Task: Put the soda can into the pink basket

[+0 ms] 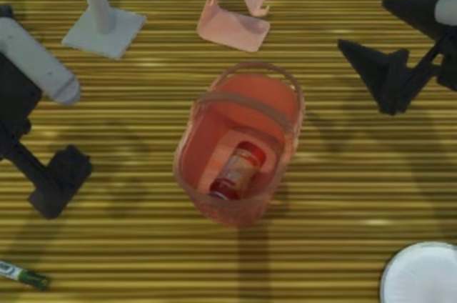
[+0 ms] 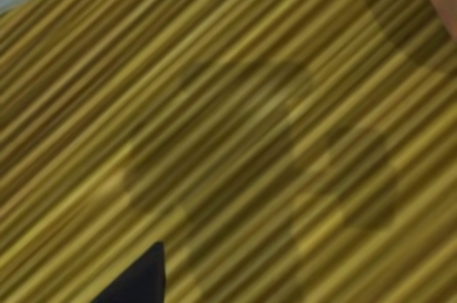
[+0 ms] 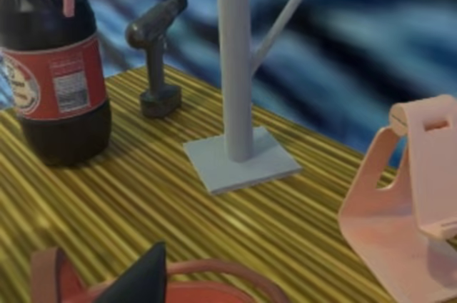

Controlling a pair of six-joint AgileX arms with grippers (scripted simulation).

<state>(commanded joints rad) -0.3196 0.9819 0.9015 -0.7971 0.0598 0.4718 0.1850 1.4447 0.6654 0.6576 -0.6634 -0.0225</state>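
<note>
Inspection of the top view finds the soda can [image 1: 238, 171] lying on its side inside the pink basket [image 1: 187, 147], on the basket floor toward the nearer end, one end pointing to the hoop handle. We read its body as red with a pale label panel; the logo is too small to make out. The basket stands near the table's middle, oval and smooth-sided, its handle arching across the wider far half.

Our left gripper [image 1: 58, 183] hangs over the table's left side, well apart from the basket; our right gripper [image 1: 377, 74] sits at the far right, also clear of it. We cannot tell from any view whether either pair of fingers is apart or together.

The right wrist view shows a dark bottle [image 3: 51, 67] with a red label, a small drill [image 3: 156, 53], and a grey branched stand [image 3: 239, 103] beside the pink phone stand [image 3: 410, 210]. Only the top view shows a white plate [image 1: 421, 274] and a green marker [image 1: 23, 274]. The left wrist view gives mostly bare striped tabletop [image 2: 235, 146].
</note>
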